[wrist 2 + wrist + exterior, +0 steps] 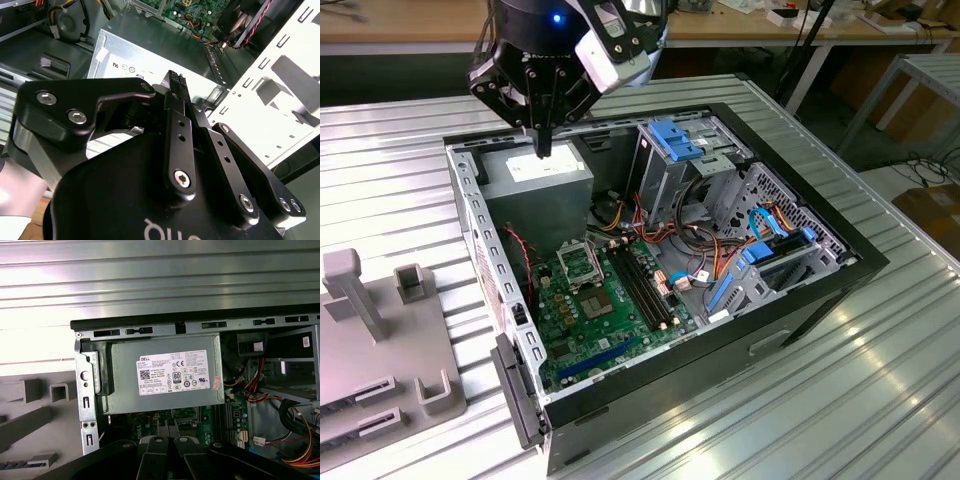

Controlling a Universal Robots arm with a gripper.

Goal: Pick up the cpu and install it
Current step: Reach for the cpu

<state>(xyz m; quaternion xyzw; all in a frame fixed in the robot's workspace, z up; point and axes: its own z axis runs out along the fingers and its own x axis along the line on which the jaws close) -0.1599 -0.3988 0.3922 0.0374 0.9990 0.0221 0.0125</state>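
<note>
Cpu: cannot place for sure; maybe the pale square in the socket (577,262), centre-left of the exterior view, well below the gripper (542,148). Hovers above the grey box (535,172) at upper left with fingers (176,125) clenched tip to tip. Seems a reach stage. Best to keep clear of the box edge and cables (620,215), stay vertical, and square up to the chip's sides before closing.

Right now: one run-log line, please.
gripper shut | hovering above power supply | inside open computer case | apart from motherboard
</note>
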